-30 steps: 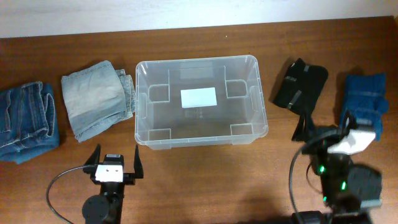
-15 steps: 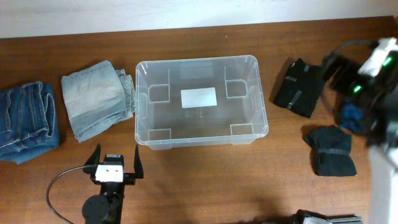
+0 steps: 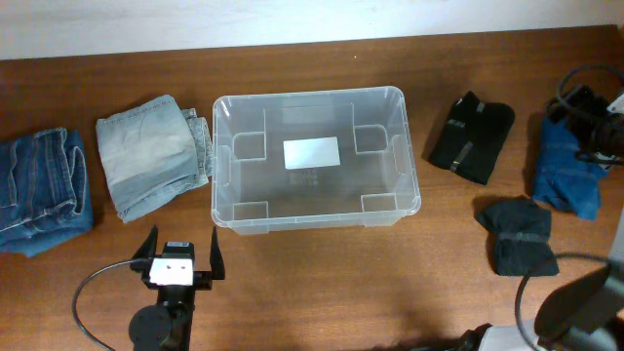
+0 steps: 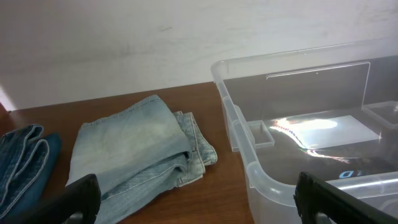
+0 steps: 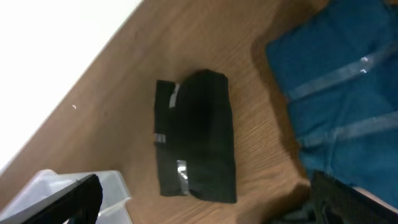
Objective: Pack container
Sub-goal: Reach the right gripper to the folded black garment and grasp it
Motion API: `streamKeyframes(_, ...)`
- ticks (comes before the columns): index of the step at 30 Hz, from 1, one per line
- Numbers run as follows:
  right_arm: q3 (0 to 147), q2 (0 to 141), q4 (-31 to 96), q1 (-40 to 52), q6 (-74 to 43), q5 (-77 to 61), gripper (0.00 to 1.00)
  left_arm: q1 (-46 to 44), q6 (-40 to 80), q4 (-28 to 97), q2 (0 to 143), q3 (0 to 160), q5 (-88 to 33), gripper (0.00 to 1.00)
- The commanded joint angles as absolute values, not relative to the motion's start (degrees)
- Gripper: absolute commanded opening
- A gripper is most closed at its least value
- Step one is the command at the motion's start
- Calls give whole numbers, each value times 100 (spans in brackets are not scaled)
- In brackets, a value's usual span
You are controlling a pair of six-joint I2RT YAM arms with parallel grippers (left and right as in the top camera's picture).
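Observation:
The container (image 3: 226, 166), a clear plastic bin with a white label on its base, stands empty at the table's centre. It also shows in the left wrist view (image 4: 249, 146), and one corner shows in the right wrist view (image 5: 115, 186). My left gripper (image 3: 180, 255) is open and empty in front of the bin's left corner, its fingers wide apart (image 4: 202, 202). My right gripper (image 3: 583, 105) is raised at the far right, open and empty (image 5: 205, 202), above a black folded garment (image 5: 199, 134) and a blue garment (image 5: 342, 106).
Light denim jeans (image 3: 151, 156) and dark blue jeans (image 3: 39, 190) lie left of the bin. The black folded garment (image 3: 471, 136), the blue garment (image 3: 565, 171) and a black bundle (image 3: 517, 234) lie to its right. A blurred arm part (image 3: 575, 312) shows at the front right.
My right arm has swung from the front right up to the far right edge. The black bundle it was covering now lies in plain view. The left arm has not moved.

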State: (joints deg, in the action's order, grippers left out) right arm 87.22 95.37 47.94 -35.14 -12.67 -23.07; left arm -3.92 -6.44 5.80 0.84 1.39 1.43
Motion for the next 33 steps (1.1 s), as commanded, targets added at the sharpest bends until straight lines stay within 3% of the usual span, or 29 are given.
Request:
streamKeyframes(1, 8840, 9889, 4674, -3395, -587, -2488, 98, -360, -701, 561, 34, 99, 82, 100)
streamKeyframes(5, 8840, 10366, 4501, -3227, -45, -2488, 99, -360, -701, 561, 34, 99, 82, 100)
streamKeyframes(15, 8840, 11069, 3798, -2860, -49, -2381, 99, -360, -701, 561, 34, 99, 80, 100)
streamKeyframes(33, 8833, 11970, 3363, -2512, -910, -1455, 99, -360, -701, 561, 34, 99, 82, 100)
